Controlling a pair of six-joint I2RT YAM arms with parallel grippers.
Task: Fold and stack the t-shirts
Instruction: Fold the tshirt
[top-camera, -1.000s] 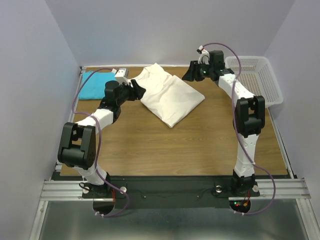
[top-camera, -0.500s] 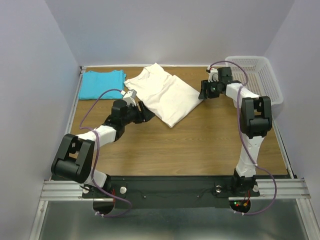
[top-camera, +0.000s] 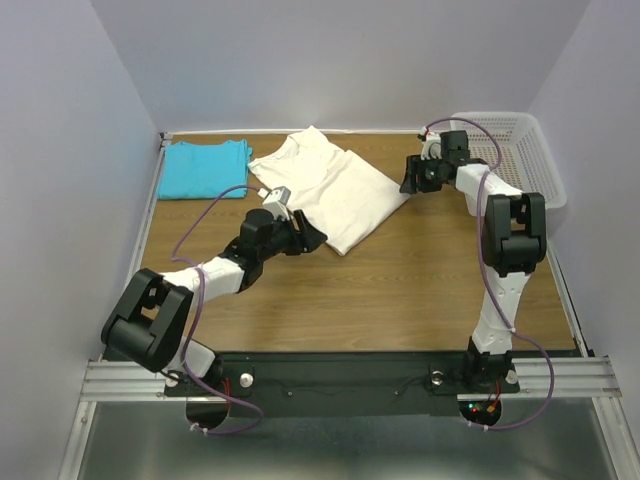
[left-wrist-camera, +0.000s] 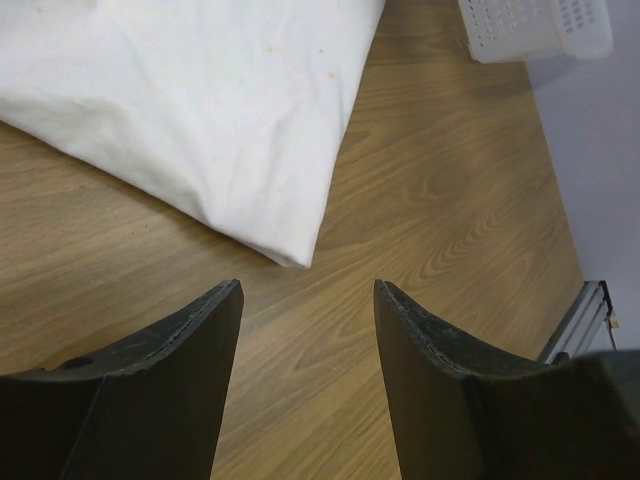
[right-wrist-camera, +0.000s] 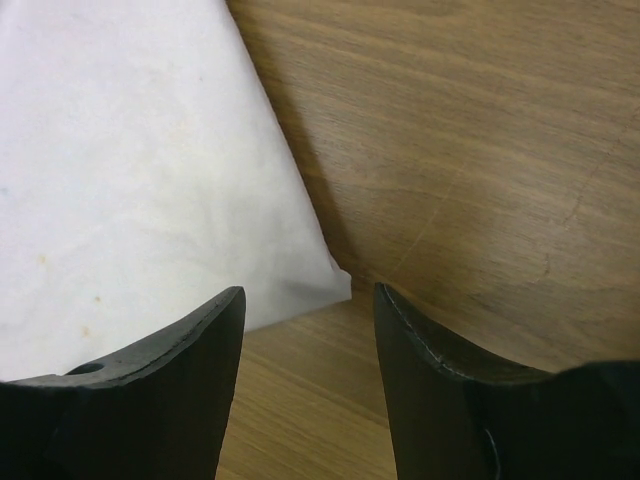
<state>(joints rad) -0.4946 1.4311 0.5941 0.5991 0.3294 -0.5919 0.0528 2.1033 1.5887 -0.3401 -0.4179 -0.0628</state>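
Note:
A cream t-shirt (top-camera: 335, 188) lies folded and slanted at the back middle of the table. A turquoise t-shirt (top-camera: 205, 168) lies flat at the back left corner. My left gripper (top-camera: 314, 238) hovers open just left of the cream shirt's near corner (left-wrist-camera: 298, 258), nothing between its fingers (left-wrist-camera: 180, 360). My right gripper (top-camera: 407, 182) is open at the cream shirt's right corner (right-wrist-camera: 335, 283), which points into the gap between its fingers (right-wrist-camera: 170, 350) without being held. In the left wrist view my left gripper (left-wrist-camera: 308, 292) has only bare wood in its gap.
A white perforated basket (top-camera: 512, 150) stands at the back right, just beyond my right arm, and shows in the left wrist view as the basket (left-wrist-camera: 535, 25). Walls close in the table on the left, back and right. A metal rail (top-camera: 340, 378) runs along the near edge.
My left gripper swung from the cream shirt's left edge forward and right to its near corner. My right gripper dropped from the back to the shirt's right corner.

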